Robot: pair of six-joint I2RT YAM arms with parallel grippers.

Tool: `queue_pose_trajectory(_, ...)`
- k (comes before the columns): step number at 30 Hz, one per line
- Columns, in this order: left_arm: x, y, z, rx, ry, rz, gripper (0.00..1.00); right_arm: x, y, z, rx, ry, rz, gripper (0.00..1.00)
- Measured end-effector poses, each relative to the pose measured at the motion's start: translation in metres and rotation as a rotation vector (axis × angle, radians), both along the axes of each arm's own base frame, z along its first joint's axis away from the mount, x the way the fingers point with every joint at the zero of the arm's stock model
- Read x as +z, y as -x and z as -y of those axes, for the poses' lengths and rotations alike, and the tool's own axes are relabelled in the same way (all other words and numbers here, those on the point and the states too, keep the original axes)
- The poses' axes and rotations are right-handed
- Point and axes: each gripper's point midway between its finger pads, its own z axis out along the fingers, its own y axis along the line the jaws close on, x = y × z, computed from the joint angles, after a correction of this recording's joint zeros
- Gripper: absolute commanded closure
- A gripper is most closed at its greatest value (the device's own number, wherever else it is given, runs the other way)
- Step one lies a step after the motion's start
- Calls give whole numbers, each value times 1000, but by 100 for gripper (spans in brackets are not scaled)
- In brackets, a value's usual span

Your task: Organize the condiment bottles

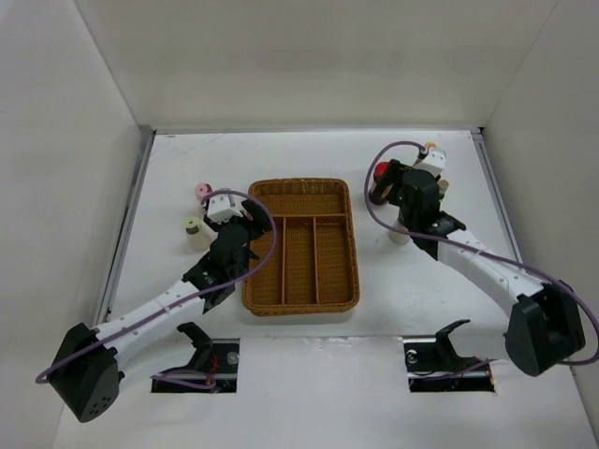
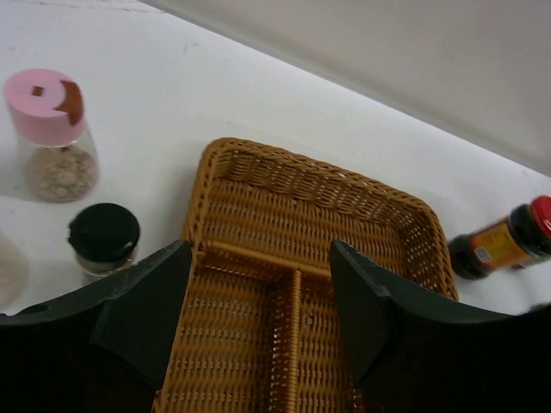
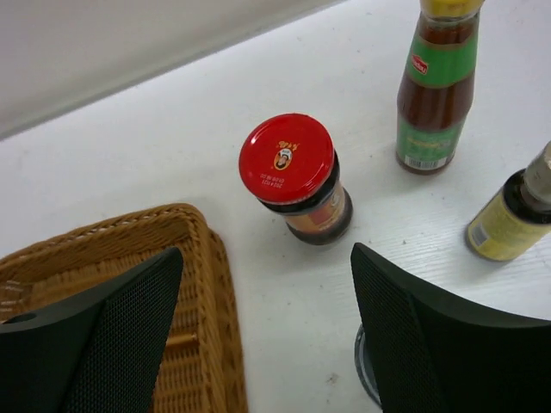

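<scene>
The right gripper, spread and empty, is hovering beside the red-lidded jar while the left gripper, likewise spread, is hanging over the wicker tray.

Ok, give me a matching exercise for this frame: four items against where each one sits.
Items:
1. red-lidded jar
2. pink-lidded jar
3. wicker tray
4. yellow-capped bottle

Places:
A. centre of the overhead view
B. left of the tray
C. just right of the tray's far corner
D. beyond the red-lidded jar, further right

Pairs: 1-C, 2-B, 3-A, 4-D.
</scene>
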Motion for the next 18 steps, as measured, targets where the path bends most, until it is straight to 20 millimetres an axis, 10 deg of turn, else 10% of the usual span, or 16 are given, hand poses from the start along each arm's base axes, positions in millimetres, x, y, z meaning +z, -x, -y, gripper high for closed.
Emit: queue_pose_trajectory(18, -11, 1, 29, -134, 85, 78, 34, -46, -73, 8, -36, 157, -189, 6)
